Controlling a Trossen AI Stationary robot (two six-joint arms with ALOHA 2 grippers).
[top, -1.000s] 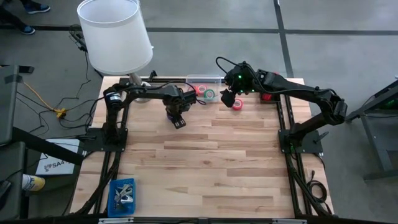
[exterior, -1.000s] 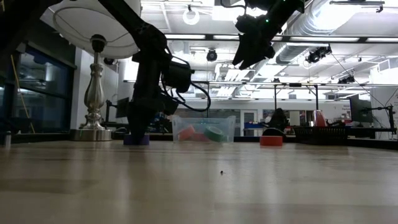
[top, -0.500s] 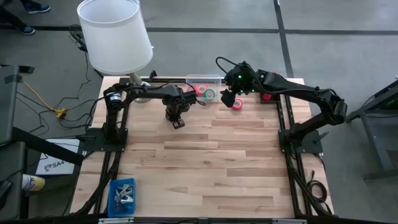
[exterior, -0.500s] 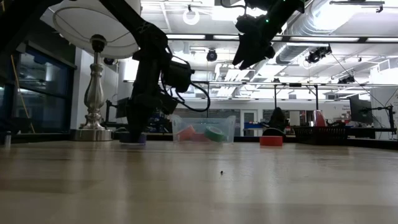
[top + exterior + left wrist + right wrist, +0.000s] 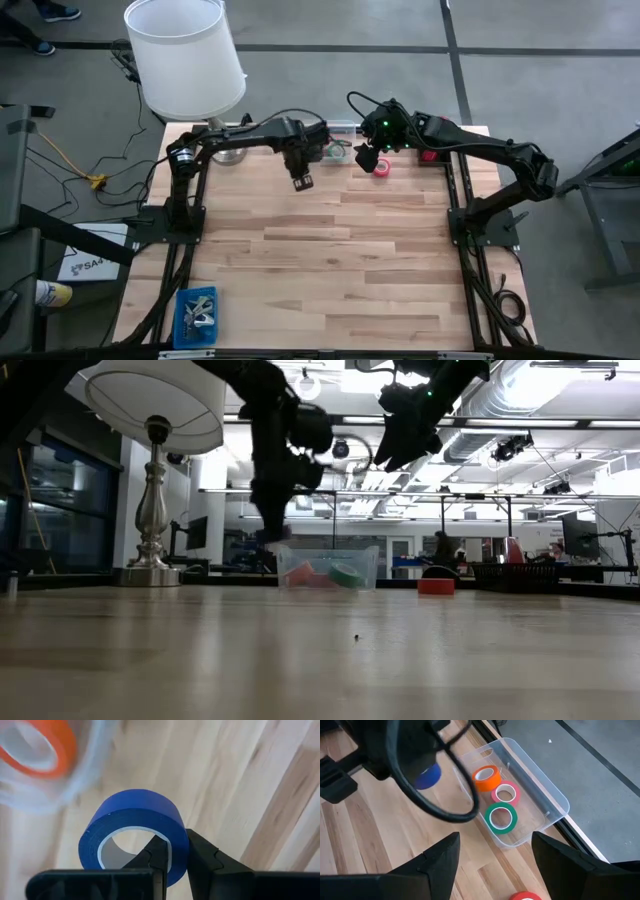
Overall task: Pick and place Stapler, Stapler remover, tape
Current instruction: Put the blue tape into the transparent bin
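Observation:
My left gripper [image 5: 300, 178] is shut on a blue tape roll [image 5: 135, 825], up in the air just near of the clear bin [image 5: 330, 140]; the roll also shows in the right wrist view [image 5: 427, 776]. The bin holds an orange roll [image 5: 486, 777], a pink roll [image 5: 506, 794] and a green roll [image 5: 501, 817]. My right gripper [image 5: 495, 870] is open and empty, high over a red roll [image 5: 383, 167] that lies flat on the table to the right of the bin. A red piece [image 5: 429, 155] shows beside my right arm, mostly hidden. My left gripper pinches the wall of the blue roll [image 5: 176, 834], with one finger [image 5: 157, 854] inside the ring and the other [image 5: 202, 857] outside it. The fingers come from above, pointing down. The roll hangs clear of the table with its hole facing up.
A lamp with a white shade [image 5: 185, 55] stands at the table's far left corner. A small blue bin [image 5: 195, 315] with silvery pieces sits at the near left edge. The wide middle of the wooden table [image 5: 330, 260] is bare.
My left gripper has gone up with the blue roll, which stood on the table and now hangs clear of it. It has also moved toward the table's right and far edge, closer to the clear bin.

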